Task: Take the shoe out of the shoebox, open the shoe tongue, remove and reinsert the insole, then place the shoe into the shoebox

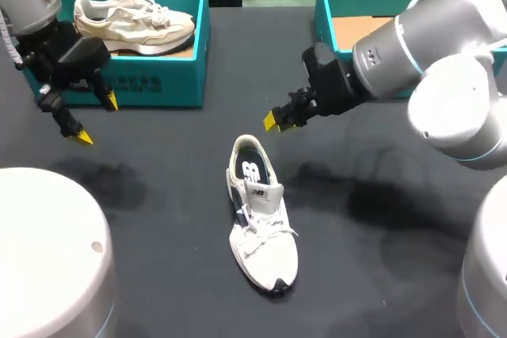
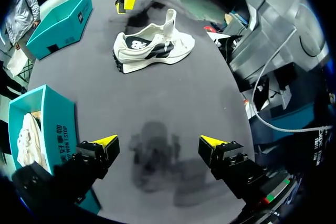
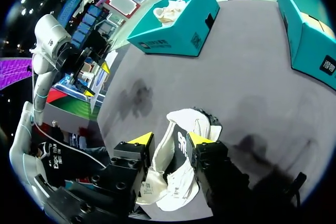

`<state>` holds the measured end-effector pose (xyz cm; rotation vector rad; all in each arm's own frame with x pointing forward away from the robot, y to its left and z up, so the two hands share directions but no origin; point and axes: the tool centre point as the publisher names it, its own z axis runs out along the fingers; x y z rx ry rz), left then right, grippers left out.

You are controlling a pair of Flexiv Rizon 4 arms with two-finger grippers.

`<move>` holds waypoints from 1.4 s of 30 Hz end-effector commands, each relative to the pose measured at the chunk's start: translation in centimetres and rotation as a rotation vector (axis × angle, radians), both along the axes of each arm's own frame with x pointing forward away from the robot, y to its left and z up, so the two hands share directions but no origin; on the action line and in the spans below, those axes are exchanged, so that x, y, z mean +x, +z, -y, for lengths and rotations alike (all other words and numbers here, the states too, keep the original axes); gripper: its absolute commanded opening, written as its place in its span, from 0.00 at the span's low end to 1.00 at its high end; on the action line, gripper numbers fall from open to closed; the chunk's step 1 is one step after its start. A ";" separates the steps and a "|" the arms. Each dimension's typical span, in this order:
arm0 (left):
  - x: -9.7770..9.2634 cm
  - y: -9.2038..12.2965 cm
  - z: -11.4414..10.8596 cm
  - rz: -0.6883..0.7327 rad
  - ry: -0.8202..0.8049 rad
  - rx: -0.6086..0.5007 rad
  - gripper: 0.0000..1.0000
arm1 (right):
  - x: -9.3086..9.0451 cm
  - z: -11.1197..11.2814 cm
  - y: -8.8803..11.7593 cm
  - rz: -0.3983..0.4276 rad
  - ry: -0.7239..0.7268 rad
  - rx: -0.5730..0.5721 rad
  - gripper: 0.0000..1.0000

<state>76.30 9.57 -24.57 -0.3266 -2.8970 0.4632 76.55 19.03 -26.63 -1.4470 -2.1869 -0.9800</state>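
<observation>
A white shoe with dark blue trim [image 1: 261, 227] lies on its sole in the middle of the dark table, toe toward the front edge, tongue raised [image 2: 170, 22]. My right gripper [image 1: 279, 120] hangs just behind and above the heel with its fingers partly apart and nothing between them. In the right wrist view the shoe [image 3: 178, 177] shows below the gap of that gripper [image 3: 170, 139], untouched. My left gripper [image 1: 97, 119] is wide open above the table's left side, in front of the left box; the shoe [image 2: 152, 45] lies well to the right of it [image 2: 159, 141].
A teal shoebox [image 1: 158, 85] at the back left holds a beige shoe [image 1: 135, 17]. A second teal shoebox [image 1: 348, 5] at the back right shows a bare cardboard floor and is partly hidden by my right arm. My arms' white bases [image 1: 47, 251] fill the front corners.
</observation>
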 end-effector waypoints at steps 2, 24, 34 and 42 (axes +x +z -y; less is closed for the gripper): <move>0.6 0.8 -1.2 -0.006 -0.007 0.001 1.00 | -1.0 -0.9 0.6 0.043 -0.106 -0.235 0.40; -0.4 2.3 -4.0 -0.013 0.026 0.030 1.00 | -4.1 -1.4 0.9 0.030 -0.228 -0.498 0.00; -0.3 2.5 -4.2 -0.016 0.030 0.030 1.00 | -4.7 -2.1 0.5 0.049 -0.280 -0.521 0.00; -0.3 2.5 -4.2 -0.016 0.030 0.030 1.00 | -4.4 -4.1 -0.1 0.065 -0.258 -0.544 0.00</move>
